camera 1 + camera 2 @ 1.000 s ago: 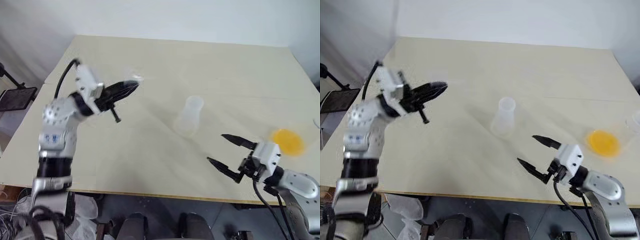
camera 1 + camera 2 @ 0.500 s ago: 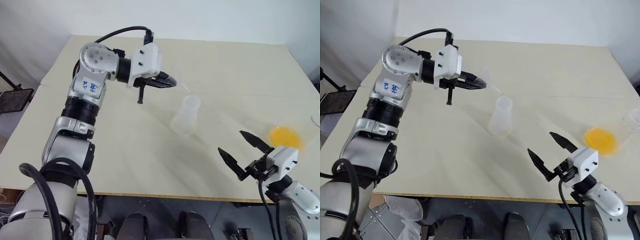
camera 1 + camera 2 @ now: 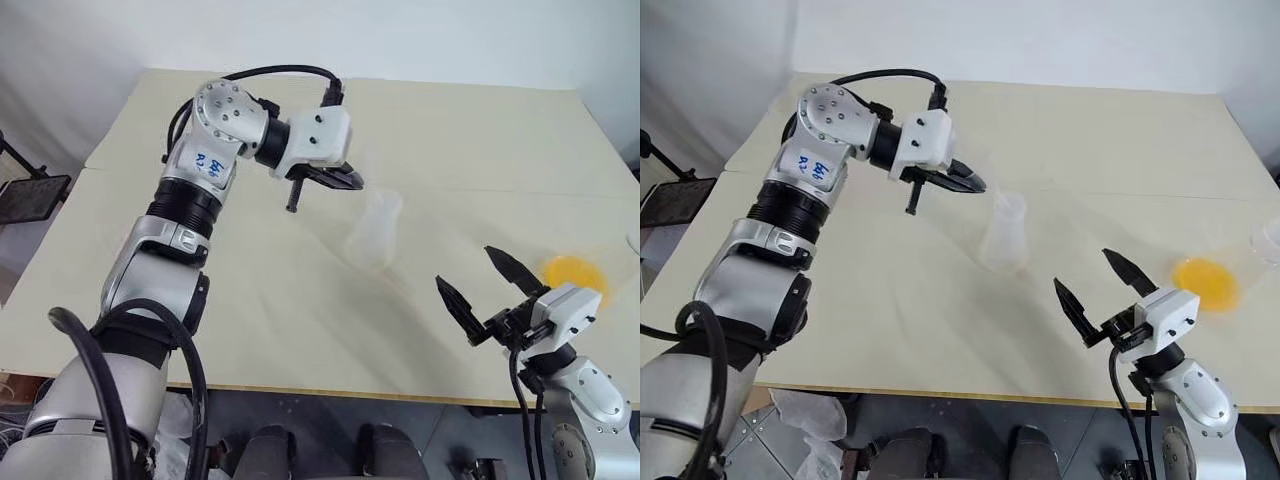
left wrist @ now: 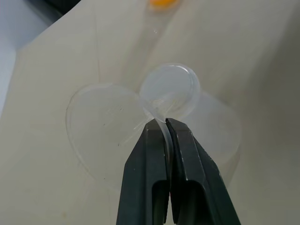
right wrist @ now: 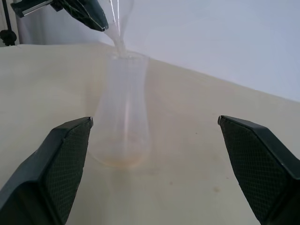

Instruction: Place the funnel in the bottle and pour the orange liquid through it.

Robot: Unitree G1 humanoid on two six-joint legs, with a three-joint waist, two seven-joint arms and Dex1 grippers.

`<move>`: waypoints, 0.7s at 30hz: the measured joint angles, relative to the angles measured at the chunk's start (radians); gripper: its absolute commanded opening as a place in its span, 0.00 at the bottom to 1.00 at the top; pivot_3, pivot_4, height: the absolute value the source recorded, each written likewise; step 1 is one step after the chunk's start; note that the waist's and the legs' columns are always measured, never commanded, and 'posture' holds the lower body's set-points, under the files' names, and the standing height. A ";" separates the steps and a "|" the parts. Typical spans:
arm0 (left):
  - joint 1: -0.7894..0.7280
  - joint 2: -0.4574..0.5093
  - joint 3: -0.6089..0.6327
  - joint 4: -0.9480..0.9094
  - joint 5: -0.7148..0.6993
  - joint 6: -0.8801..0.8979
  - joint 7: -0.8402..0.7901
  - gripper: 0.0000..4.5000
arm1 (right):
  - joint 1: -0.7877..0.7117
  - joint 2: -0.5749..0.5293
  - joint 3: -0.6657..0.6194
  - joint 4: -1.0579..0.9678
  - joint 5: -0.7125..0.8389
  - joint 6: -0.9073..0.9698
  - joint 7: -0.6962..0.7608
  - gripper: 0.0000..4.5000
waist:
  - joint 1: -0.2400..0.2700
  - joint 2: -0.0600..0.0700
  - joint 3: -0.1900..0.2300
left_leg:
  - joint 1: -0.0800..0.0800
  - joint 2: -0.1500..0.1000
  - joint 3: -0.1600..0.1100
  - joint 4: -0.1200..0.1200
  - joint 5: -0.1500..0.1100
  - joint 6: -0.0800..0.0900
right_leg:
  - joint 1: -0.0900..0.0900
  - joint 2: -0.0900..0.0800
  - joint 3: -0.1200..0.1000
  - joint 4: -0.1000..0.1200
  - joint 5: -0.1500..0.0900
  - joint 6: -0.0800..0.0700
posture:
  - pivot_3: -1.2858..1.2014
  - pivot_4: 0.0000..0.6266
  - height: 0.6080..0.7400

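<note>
1. Left eye view. My left gripper (image 3: 352,180) was closed on the funnel's rim and held just beside the mouth of the bottle (image 3: 375,232), which stood upright near the middle of the table (image 3: 470,140). The funnel itself was barely discernible here. My right gripper (image 3: 478,287) hovered with its jaws spread wide and empty, between the bottle and the orange liquid (image 3: 573,275), well apart from the bottle but close to the liquid.

2. Right eye view. Same layout. The orange liquid sat in a clear vessel near the right edge of the table, untouched. Judgement: the funnel was at the bottle but not yet released; pouring had not begun.

3. Left wrist view. My closed jaws pinched the thin edge of the funnel (image 4: 105,129), a clear, nearly invisible flared disc. Its narrow end lay at the bottle's round mouth; I could not tell whether the spout was fully seated inside or only resting at the lip. The bottle read as frosted and translucent, widening below the neck.

4. Right wrist view. My right jaws stood wide open, nothing between them. Beyond them the bottle rose from a broad base to a slim neck, the funnel tilted above it with its spout at the opening, held by the other gripper.

5. Remaining, as I judged: seat and release the funnel, fetch the liquid, pour.
</note>
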 measured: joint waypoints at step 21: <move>-0.034 -0.058 0.068 0.033 -0.049 0.132 -0.078 1.00 | 0.008 0.012 0.031 -0.010 -0.018 -0.025 -0.034 1.00 | -0.003 0.000 0.000 | 0.000 0.000 0.001 0.000 0.000 0.000 | -0.001 0.000 0.000 0.001 0.000 0.000 | 0.52 0.24 1.00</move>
